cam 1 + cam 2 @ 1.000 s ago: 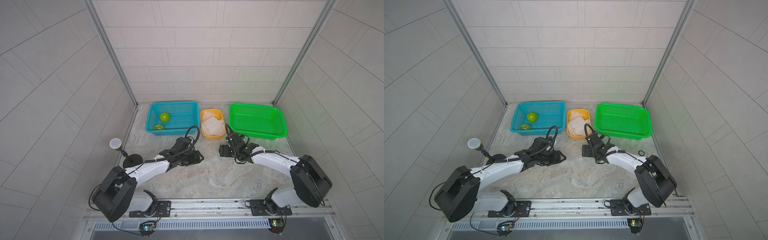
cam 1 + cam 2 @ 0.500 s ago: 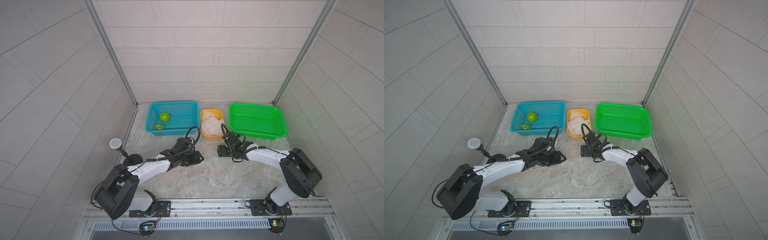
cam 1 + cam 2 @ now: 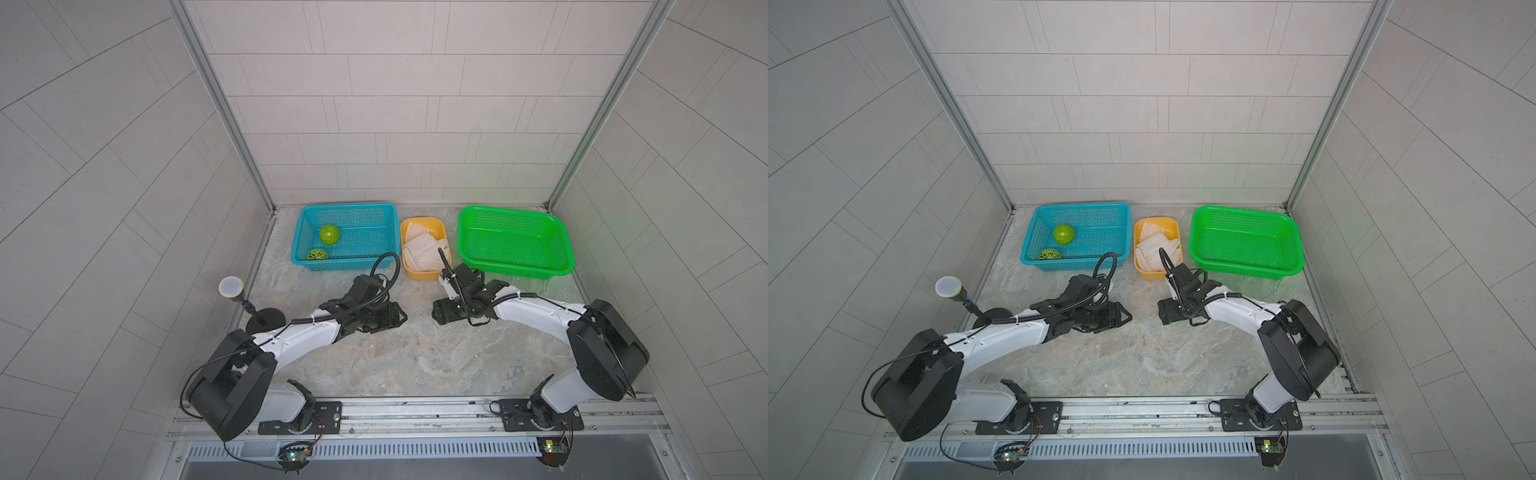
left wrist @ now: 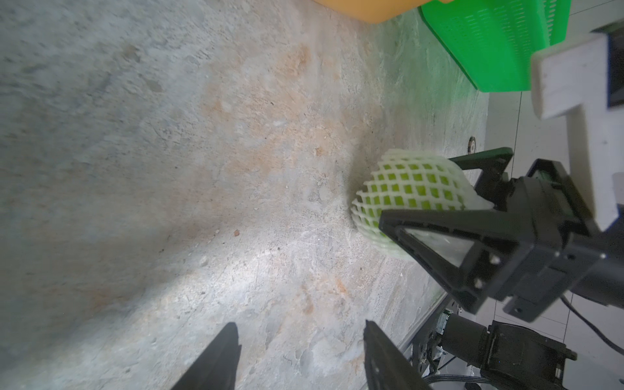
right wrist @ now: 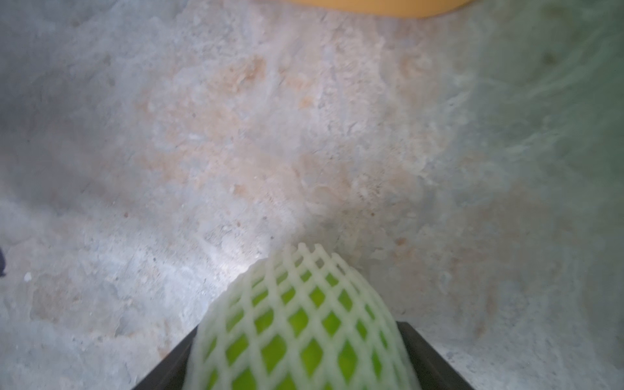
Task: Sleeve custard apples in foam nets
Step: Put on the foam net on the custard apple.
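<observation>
We saw the right pincer clamped on the netted custard apple, down on the tabletop; left pincer open, empty, at its 9 o'clock. Green basket lay toward 1 o'clock, right arm nearer.

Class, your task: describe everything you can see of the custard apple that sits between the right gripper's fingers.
The custard apple is a bright green round ball. It shows only through the diamond holes of a soft white foam net stretched snugly round it, so its skin detail cannot be made out. It sits low over the mottled stone table; whether it touches the table cannot be told. The right gripper has one black finger against the net on each side.
</observation>
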`<state>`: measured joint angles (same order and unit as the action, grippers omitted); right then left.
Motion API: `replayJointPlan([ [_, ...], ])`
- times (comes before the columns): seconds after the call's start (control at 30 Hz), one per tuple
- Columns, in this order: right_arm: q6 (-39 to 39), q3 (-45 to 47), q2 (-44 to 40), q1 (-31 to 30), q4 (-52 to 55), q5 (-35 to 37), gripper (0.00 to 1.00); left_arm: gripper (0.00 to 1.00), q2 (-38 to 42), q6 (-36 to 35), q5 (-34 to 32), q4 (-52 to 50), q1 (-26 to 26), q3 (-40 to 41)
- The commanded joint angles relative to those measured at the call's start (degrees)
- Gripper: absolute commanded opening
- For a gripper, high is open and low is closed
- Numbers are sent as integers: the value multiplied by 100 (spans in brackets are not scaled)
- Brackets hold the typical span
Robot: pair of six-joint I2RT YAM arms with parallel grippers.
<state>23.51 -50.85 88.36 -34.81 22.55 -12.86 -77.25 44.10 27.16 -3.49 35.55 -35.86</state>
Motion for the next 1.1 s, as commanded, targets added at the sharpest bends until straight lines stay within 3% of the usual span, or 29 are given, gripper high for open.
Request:
replayJointPlan([
  [0.0, -627, -191, -81, -143, 597, -242, 82, 62, 28, -24, 9, -16, 13, -16],
  [0.3, -636, -280, 320, -255, 464, -115, 82, 62, 38, 7, 5, -11, 12, 26],
  [0.4, -620, -337, 327, -263, 525, -34, 89, 62, 52, 12, -9, -12, 13, 37],
  [0.6, -584, -478, -3, -263, 694, 152, 99, 62, 36, 20, -13, 22, 13, 50],
  [0.9, -456, -660, -408, -280, 1022, 346, 100, 62, 94, 20, 0, 24, 12, 70],
  [1.07, 88, -411, -893, -316, 968, 710, 100, 62, 260, -113, -35, -148, 10, 35],
])
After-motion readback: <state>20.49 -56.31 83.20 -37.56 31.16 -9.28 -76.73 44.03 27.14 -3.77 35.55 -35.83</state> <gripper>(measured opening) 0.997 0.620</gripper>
